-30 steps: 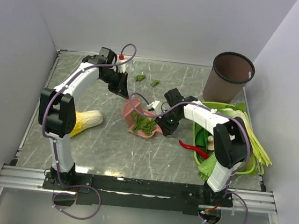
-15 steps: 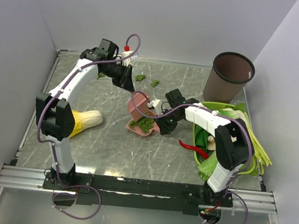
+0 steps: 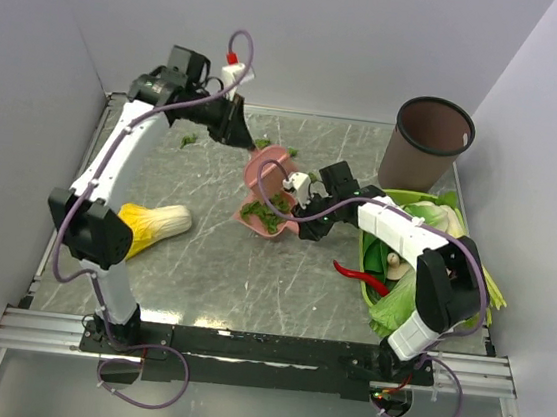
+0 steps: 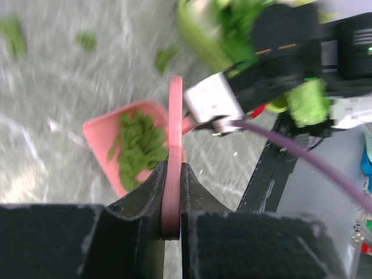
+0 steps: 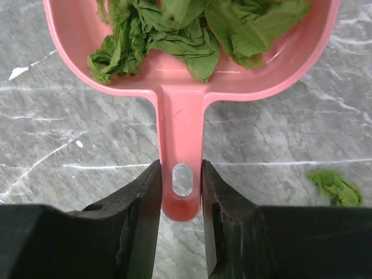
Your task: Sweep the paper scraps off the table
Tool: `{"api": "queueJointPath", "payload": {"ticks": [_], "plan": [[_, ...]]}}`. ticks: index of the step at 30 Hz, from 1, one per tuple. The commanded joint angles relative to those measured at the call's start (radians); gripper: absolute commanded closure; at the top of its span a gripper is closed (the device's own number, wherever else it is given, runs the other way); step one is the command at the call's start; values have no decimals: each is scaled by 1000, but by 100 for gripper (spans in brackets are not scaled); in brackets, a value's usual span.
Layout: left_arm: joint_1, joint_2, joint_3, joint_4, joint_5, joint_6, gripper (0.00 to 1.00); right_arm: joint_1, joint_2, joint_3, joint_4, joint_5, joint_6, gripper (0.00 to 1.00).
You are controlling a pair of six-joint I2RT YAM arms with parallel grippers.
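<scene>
Jaws of the right gripper [image 5: 181, 180] are pinching the handle of the pink dustpan [image 5: 181, 116], its bowl heaped with paper scraps [image 5: 174, 29], while the left gripper [image 4: 172, 174] is clamping a pink sweeper blade [image 4: 174, 116] edge-on close by. One loose scrap [image 5: 336, 187] is lying on the desk [image 5: 70, 133] near the handle, so the pan is probably needing to sit level, lip down, with the blade drawing strays slowly toward it.

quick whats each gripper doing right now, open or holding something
left gripper: shut on a thin pink sweeper, seen edge-on.
right gripper: shut on the handle of the pink dustpan, which holds paper scraps.
</scene>
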Motion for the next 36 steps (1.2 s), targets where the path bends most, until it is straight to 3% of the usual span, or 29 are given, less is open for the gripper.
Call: {"api": "queueJointPath", "payload": {"ticks": [1,4,9,11,13,19,27,36], "plan": [[39,-127,86,46,181,16,99,-13,-84,20,19,-8,10,100],[78,-162,91,73,196,-13,99,-22,-110,45,-20,-1,-2,100],[157,-202,97,146,-93,-34,99,-50,-162,127,-100,1,-4,100],[218,-219,71,213,-88,-31,98,-65,-171,166,-157,9,4,100],[249,-268,-32,293,-93,-11,96,-79,-177,230,-223,13,19,100],[256,-350,-279,507,-340,-8,99,-137,-208,368,-275,53,113,100],[256,-365,-443,435,-230,42,99,-228,-206,480,-292,151,187,100],[256,-397,-581,465,-130,15,99,-504,-147,648,-380,188,200,100]]}}
